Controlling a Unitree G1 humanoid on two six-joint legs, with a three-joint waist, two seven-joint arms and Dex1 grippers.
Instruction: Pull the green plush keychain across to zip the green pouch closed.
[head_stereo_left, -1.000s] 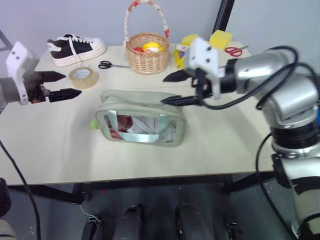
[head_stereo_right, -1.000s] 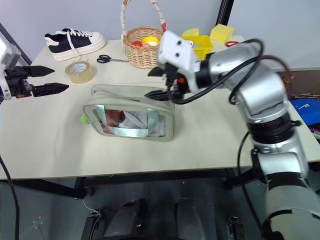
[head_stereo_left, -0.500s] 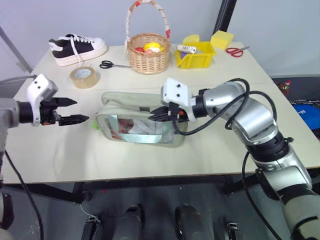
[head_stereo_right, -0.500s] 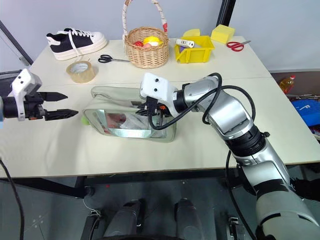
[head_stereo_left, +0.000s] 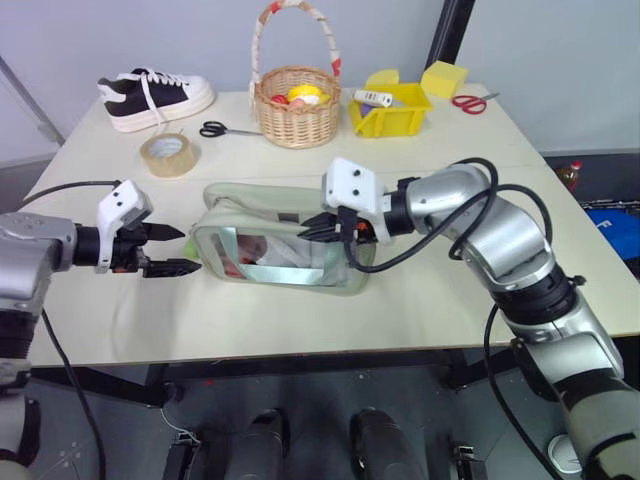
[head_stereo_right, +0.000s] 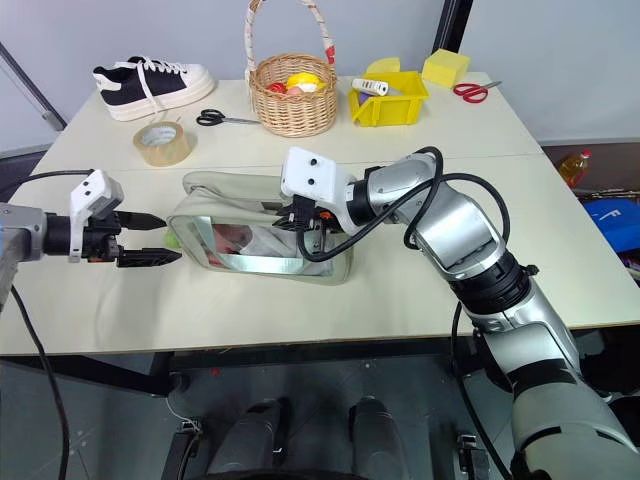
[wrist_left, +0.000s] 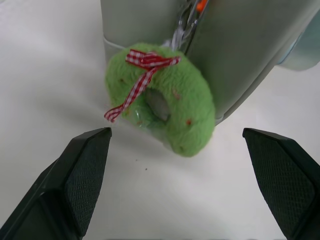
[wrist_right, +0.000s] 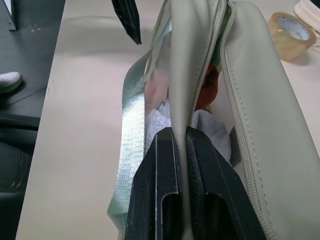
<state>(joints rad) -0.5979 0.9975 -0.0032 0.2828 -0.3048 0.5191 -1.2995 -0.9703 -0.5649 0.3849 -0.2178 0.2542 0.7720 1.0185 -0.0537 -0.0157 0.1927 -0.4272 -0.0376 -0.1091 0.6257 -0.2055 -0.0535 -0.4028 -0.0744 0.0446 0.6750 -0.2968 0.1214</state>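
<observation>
The green pouch (head_stereo_left: 285, 250) lies on the table with its clear window facing me and its top zipper partly open. My right gripper (head_stereo_left: 325, 228) is shut on the pouch's front lip beside the zipper; the right wrist view has its fingers (wrist_right: 162, 165) pinching that fabric edge. At the pouch's left end the green plush keychain (wrist_left: 167, 107) hangs from the zipper pull, a fuzzy ring tied with a red checked ribbon. My left gripper (head_stereo_left: 190, 250) is open at table height, its fingertips on either side of the plush, not touching it.
Along the back of the table are a black-and-white sneaker (head_stereo_left: 155, 97), a tape roll (head_stereo_left: 167, 155), black scissors (head_stereo_left: 222, 129), a wicker basket (head_stereo_left: 295, 105), a yellow bin (head_stereo_left: 390, 110) and red scissors (head_stereo_left: 465, 101). The table's front edge runs just below the pouch.
My left gripper came down and rightward to the pouch's left end. My right gripper dropped onto the pouch's top edge and shut on it, then stayed put.
</observation>
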